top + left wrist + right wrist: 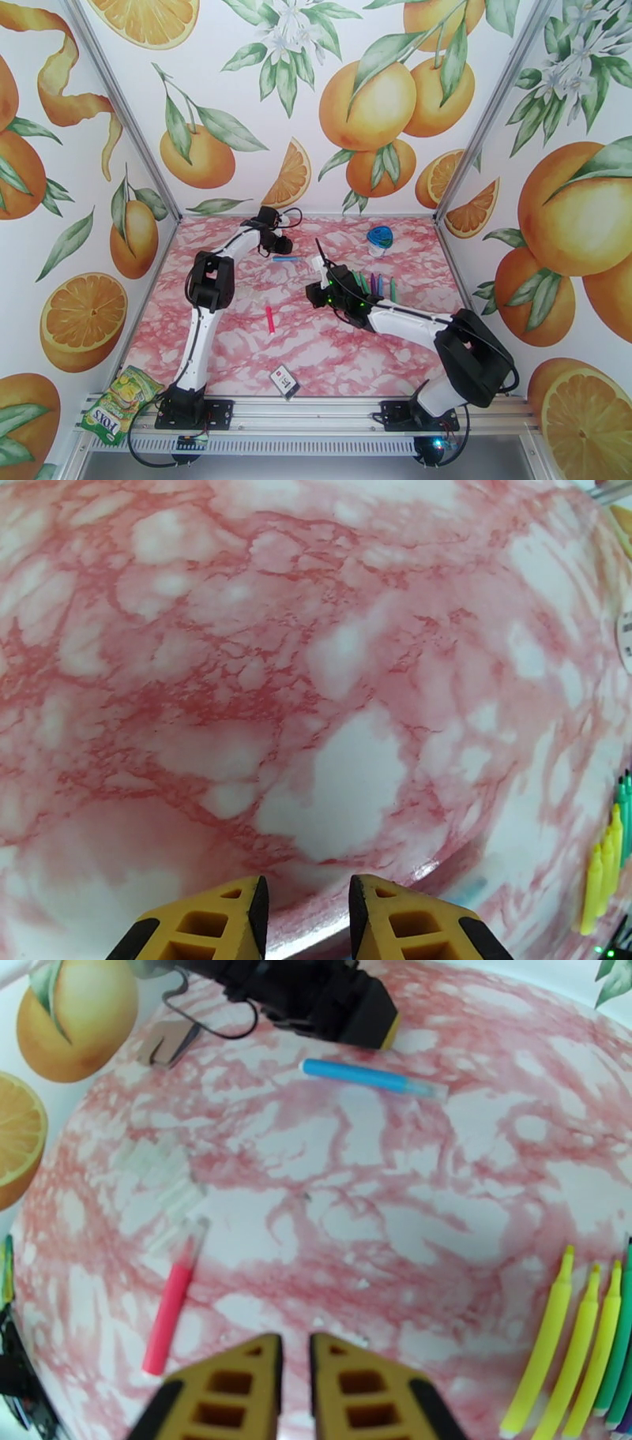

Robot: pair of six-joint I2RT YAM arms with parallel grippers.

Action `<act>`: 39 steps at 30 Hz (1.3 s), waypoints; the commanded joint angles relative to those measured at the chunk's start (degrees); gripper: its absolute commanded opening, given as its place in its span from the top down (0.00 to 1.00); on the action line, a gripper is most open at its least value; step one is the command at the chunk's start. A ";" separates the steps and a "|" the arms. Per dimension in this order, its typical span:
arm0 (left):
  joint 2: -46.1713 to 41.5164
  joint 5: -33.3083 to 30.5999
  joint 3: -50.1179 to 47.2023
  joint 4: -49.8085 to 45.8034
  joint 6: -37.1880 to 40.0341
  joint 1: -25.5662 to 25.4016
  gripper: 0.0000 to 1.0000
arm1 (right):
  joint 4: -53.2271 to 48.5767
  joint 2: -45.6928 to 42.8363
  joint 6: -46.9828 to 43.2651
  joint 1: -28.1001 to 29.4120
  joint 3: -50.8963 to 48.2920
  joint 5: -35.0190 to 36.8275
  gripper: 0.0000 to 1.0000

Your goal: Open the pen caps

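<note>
Right gripper [294, 1344], clenched empty, with pink pen [168, 1311] just to its left, pointing ahead; left gripper [306, 888], slightly parted, nearer the crosswise blue pen [367, 1078].

A pink-and-white marbled table [237, 347] is filling the floor of the booth. Walls [237, 95] printed with oranges, leaves and blossoms are standing round it on the left, far and right sides. A round clear container [380, 239] with a blue lid is sitting at the far right of the table. A small black-and-white card [285, 382] is lying at the near edge, about the middle. A green-and-yellow sweet packet [120, 404] is resting off the near left corner, overlapping the end of the metal rail [316, 406] that is running along the near side.
</note>
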 commanded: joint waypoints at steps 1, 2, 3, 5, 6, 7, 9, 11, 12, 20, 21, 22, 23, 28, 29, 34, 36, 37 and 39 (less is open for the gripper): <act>-2.97 1.13 -3.74 -5.72 2.20 -1.35 0.66 | 2.02 0.59 1.34 -0.41 0.27 1.38 0.82; -3.51 1.58 -4.75 -6.01 2.48 -1.67 0.66 | 2.16 0.72 1.55 -0.46 0.29 1.47 0.82; -4.10 1.64 -5.77 -5.96 2.58 -1.91 0.66 | 2.22 0.86 1.74 -0.60 0.30 1.61 0.81; -5.49 2.39 -8.41 -5.53 2.50 -2.47 0.66 | 2.22 0.99 2.03 -0.78 0.30 2.02 0.81; -6.05 2.91 -9.60 -5.24 2.50 -2.73 0.65 | 2.16 0.99 2.20 -0.82 0.22 2.34 0.81; -6.65 3.36 -10.97 -4.92 2.41 -3.05 0.65 | 2.15 0.94 2.42 -0.88 0.06 2.57 0.82; -7.71 4.12 -12.92 -4.82 2.38 -3.58 0.64 | 2.33 0.75 2.77 -1.15 -0.33 3.00 0.81; -8.76 5.08 -14.79 -4.86 2.24 -4.04 0.63 | 2.43 0.41 3.23 -1.53 -0.72 3.16 0.81; -9.21 5.46 -15.58 -4.90 2.23 -4.25 0.63 | 2.56 0.30 3.37 -1.65 -0.95 3.36 0.81; -13.73 6.65 -23.12 -3.11 0.24 -5.57 0.62 | 0.81 1.41 4.55 -2.32 -0.62 3.54 0.81; -14.06 6.74 -23.84 -2.91 0.13 -5.61 0.62 | 0.64 1.67 4.74 -2.41 -0.50 3.54 0.81; -14.41 6.87 -24.53 -2.75 -0.13 -5.76 0.61 | 0.28 2.16 5.01 -2.42 -0.20 3.50 0.81; -14.76 6.97 -25.25 -2.57 -0.23 -5.82 0.61 | -0.49 2.83 5.22 -2.54 0.38 3.46 0.81; -16.26 5.59 -27.91 -1.22 -0.40 -5.97 0.60 | -2.31 8.31 6.79 -2.66 3.58 0.24 0.83; -16.50 4.55 -28.14 -1.02 -0.49 -5.87 0.60 | -1.86 9.49 7.35 -2.71 4.04 -0.74 0.83; -18.21 1.12 -28.46 -0.49 -0.32 -5.49 0.56 | 1.11 14.06 9.58 -2.63 6.06 -4.58 0.83; -18.36 -0.16 -27.98 -1.24 0.04 -5.07 0.56 | 1.25 15.74 9.92 -2.56 7.43 -5.84 0.84; -18.34 -0.90 -27.67 -1.80 0.37 -4.81 0.57 | 1.20 16.57 10.19 -2.54 8.02 -6.35 0.84; -18.60 -2.01 -27.60 -2.68 0.81 -4.31 0.59 | 1.27 18.11 10.63 -2.24 9.24 -7.29 0.84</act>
